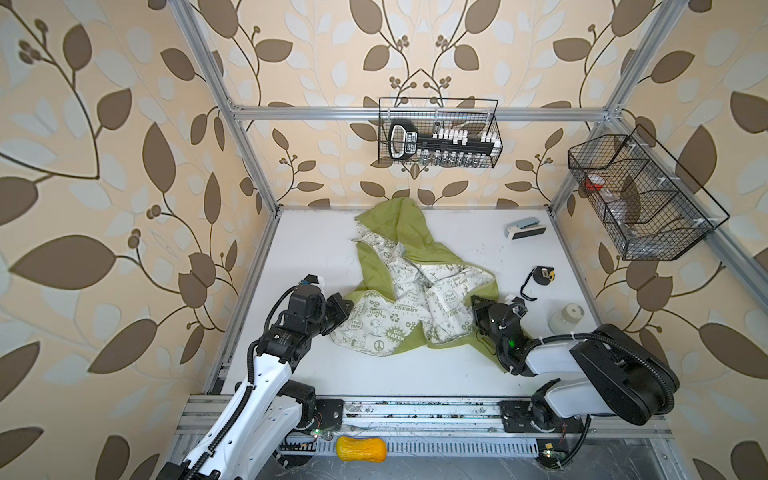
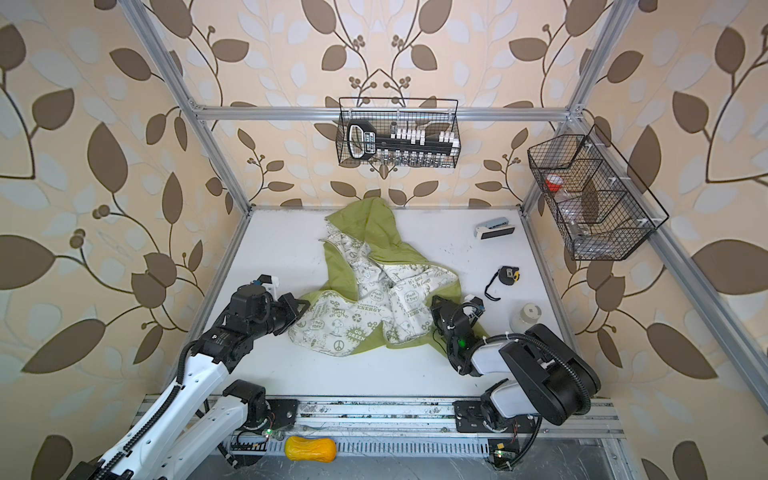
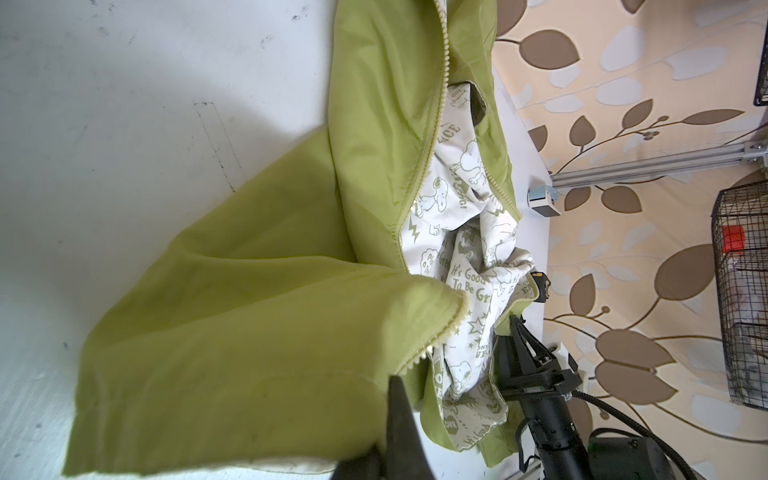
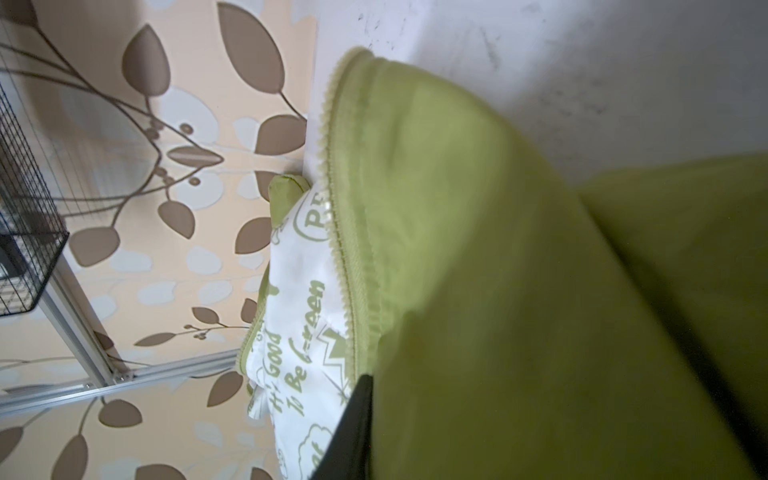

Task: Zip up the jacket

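The olive-green jacket (image 1: 409, 232) lies spread open on the white table (image 1: 415, 374), its printed white lining (image 2: 374, 299) facing up and the hood toward the back wall. My left gripper (image 1: 347, 307) is shut on the jacket's left front corner. In the left wrist view one dark finger (image 3: 399, 419) shows while green fabric (image 3: 249, 353) hides the other, beside the toothed zipper edge (image 3: 428, 349). My right gripper (image 1: 476, 305) is shut on the jacket's right front edge. In the right wrist view one black finger (image 4: 357, 419) presses against green cloth next to zipper teeth (image 4: 332, 208). No zipper slider shows.
A black tape measure (image 1: 542, 275), a white cylinder (image 1: 567, 316) and a small blue-white device (image 1: 525, 228) lie right of the jacket. Wire baskets hang on the back wall (image 1: 438, 133) and the right frame (image 1: 640, 199). An orange squash (image 1: 360, 449) rests on the front rail.
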`<move>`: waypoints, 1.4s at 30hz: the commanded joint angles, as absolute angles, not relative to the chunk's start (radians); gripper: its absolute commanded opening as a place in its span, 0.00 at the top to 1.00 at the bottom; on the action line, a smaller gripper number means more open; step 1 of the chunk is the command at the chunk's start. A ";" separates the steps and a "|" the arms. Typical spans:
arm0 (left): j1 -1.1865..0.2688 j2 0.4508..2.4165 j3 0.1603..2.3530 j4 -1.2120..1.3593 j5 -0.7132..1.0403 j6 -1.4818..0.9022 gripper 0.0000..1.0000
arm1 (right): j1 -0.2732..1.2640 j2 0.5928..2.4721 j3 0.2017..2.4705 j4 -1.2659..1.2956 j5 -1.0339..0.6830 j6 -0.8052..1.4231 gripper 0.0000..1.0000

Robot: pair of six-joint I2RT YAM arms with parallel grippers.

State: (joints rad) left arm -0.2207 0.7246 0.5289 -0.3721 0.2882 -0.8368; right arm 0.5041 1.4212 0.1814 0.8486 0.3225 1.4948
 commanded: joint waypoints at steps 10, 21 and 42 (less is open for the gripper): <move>-0.210 0.733 0.554 -0.347 0.270 -0.819 1.00 | 0.570 1.202 0.554 0.323 0.219 0.955 1.00; -0.210 0.711 0.542 -0.370 0.191 -0.827 1.00 | 0.744 1.334 0.717 0.270 -0.110 0.803 1.00; -0.210 0.695 0.479 -0.345 0.260 -0.825 1.00 | 0.835 1.452 0.433 0.497 -0.103 1.035 0.52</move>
State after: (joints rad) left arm -0.2207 0.7059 0.4873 -0.3702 0.2371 -0.8379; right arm 0.8249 1.4467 0.4770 0.4175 -0.1192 0.9501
